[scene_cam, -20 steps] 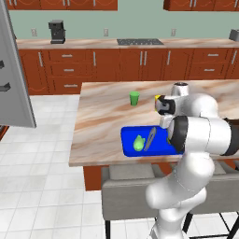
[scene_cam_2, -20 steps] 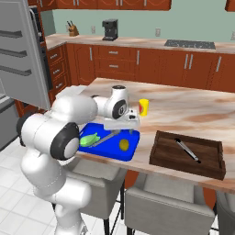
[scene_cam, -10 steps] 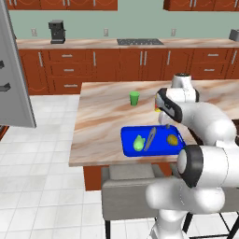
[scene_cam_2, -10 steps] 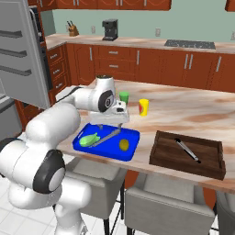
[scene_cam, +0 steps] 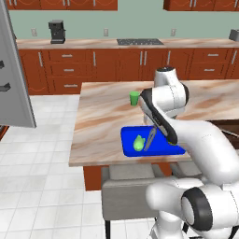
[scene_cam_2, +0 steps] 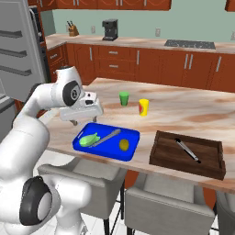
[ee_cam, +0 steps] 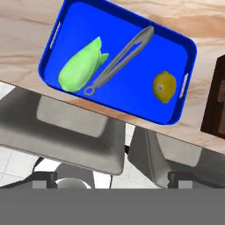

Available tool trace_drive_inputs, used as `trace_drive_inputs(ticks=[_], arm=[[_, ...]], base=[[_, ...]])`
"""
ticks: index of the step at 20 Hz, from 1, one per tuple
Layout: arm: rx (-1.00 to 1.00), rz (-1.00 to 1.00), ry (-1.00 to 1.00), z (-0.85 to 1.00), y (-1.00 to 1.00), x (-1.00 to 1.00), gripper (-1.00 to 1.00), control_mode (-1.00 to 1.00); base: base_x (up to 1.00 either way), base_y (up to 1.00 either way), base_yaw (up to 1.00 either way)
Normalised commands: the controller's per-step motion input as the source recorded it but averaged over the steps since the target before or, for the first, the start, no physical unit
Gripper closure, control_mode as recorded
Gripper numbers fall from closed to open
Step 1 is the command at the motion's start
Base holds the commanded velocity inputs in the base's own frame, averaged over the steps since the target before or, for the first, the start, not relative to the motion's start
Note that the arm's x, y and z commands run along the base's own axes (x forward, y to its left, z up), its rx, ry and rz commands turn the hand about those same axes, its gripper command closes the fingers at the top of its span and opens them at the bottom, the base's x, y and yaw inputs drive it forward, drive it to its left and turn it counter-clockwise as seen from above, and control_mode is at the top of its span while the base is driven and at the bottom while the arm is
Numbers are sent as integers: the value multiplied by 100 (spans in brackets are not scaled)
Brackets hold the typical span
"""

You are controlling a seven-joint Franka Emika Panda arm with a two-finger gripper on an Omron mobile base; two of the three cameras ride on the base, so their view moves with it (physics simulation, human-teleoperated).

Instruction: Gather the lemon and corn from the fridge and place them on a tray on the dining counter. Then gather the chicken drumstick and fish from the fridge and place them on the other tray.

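Observation:
The blue tray (scene_cam_2: 110,144) (ee_cam: 132,88) (scene_cam: 128,135) lies at the near edge of the dining counter. On it are the green-husked corn (ee_cam: 81,66) (scene_cam_2: 88,138) (scene_cam: 138,142), the yellow lemon (ee_cam: 165,87) (scene_cam_2: 124,144) and grey tongs (ee_cam: 118,59). My gripper (scene_cam_2: 86,118) hangs open and empty above the tray's left end, looking down on it. The other tray (scene_cam_2: 165,147), dark brown wood, sits to the right with a utensil (scene_cam_2: 187,150) in it. The chicken drumstick and fish are out of view.
The fridge (scene_cam_2: 18,46) stands at the left with its grey door (scene_cam: 14,70) swung open. A green cup (scene_cam_2: 124,97) and a yellow cup (scene_cam_2: 143,107) stand mid-counter behind the blue tray. Grey stools (ee_cam: 79,136) sit under the counter's near edge.
The arm has swung round and the hand has drifted from over the tray's middle toward its fridge-side end. Corn, lemon and tongs lie as before; the jaws stay open.

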Motion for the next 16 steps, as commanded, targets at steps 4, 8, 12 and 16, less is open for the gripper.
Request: trace_drive_inputs(ticks=[4,8,12,16], arm=[[-7,7,-12,33,66,-72,-100,-100],[-10,12,-19,5,77,-58,-100,-100],[-12,13,-13,-5,67,-55,-100,-100],[-9,8,-9,-7,36,-47,-100,100]], base=[[0,0,0],[0,0,0],[0,0,0],[-21,10,2]])
